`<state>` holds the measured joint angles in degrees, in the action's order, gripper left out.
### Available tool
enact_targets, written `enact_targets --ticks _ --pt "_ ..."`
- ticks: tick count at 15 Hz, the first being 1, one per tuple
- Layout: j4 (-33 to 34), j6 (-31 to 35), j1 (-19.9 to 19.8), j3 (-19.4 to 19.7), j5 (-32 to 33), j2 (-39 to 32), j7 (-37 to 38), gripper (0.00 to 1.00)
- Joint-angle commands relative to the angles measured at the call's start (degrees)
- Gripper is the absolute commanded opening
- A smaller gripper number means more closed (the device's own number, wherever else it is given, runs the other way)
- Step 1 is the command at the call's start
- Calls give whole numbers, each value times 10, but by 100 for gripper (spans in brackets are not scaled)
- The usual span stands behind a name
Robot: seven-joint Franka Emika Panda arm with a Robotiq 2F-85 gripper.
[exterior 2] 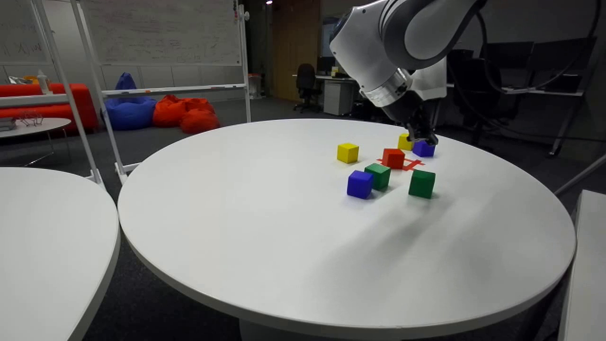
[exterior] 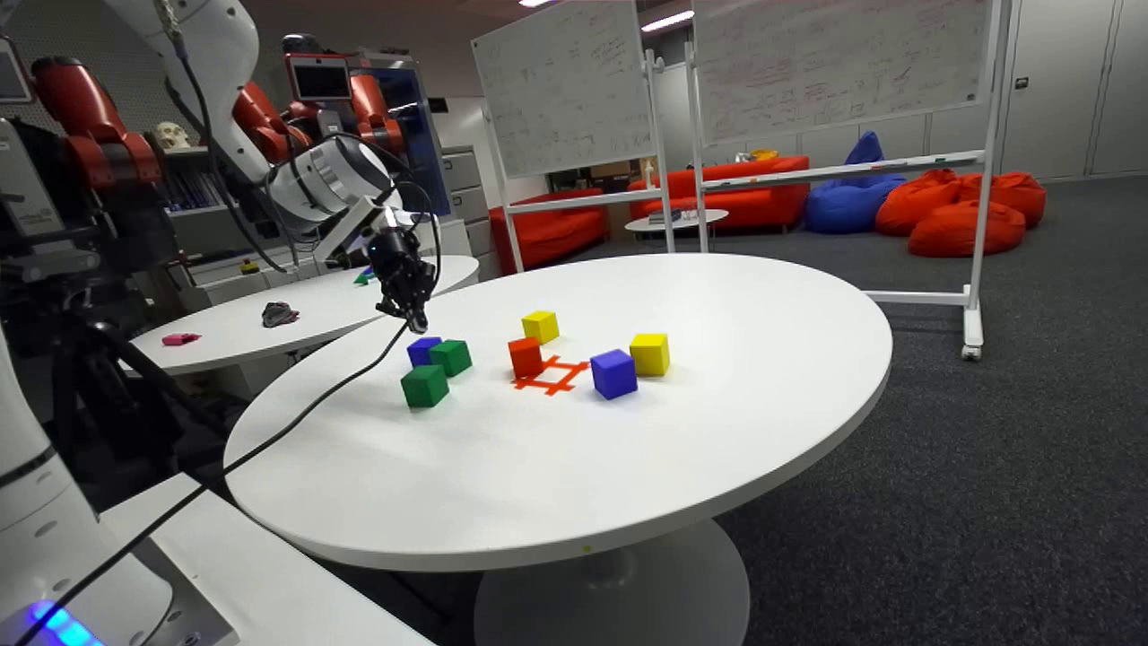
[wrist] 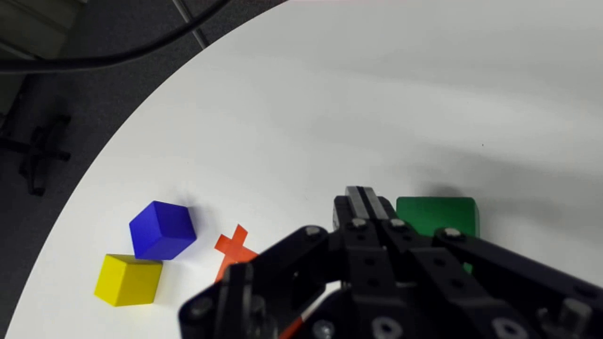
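Lone green cube [exterior: 424,386], plain flat faces, material not readable, on the smooth, round, white-topped counter [exterior: 717,458]. In the wrist view its top shows just beside the tip of the black tool [wrist: 362,193], part of it hidden behind the tool's own body. Tool's two fingers together, side by side. In both exterior views it hangs above the counter, clear of the cubes.

Close by: second green cube [exterior 2: 377,176] with a deep blue cube [exterior 2: 360,184] right next to it; whether those two touch, cannot tell. Next, a bright red cube [exterior: 526,357], overlapping part of a flat red hash-shaped marking [exterior: 552,377] on the counter. Yellow cube [exterior: 541,327] by itself, beyond the red one in this exterior view.

Across the marking from the lone green: another blue cube [wrist: 162,230] and another yellow cube [wrist: 128,280], close together, well to the left of the tool in the wrist view.

Overhead, the white jointed robot arm [exterior 2: 374,61]. Background: large framed whiteboards [exterior: 843,67] with faint writing, red sofa [exterior: 762,208], blue beanbag [exterior: 843,206], red beanbags [exterior: 946,231] on dark carpet [exterior: 1031,467].
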<state>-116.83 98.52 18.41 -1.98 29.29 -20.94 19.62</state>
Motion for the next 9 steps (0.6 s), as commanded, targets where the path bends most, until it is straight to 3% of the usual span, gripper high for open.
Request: enact_targets --ticks 1,9 --pt "-7 -3 -14 -17 4 10 4 1" --pt "-17 -3 -15 -18 5 17 4 1"
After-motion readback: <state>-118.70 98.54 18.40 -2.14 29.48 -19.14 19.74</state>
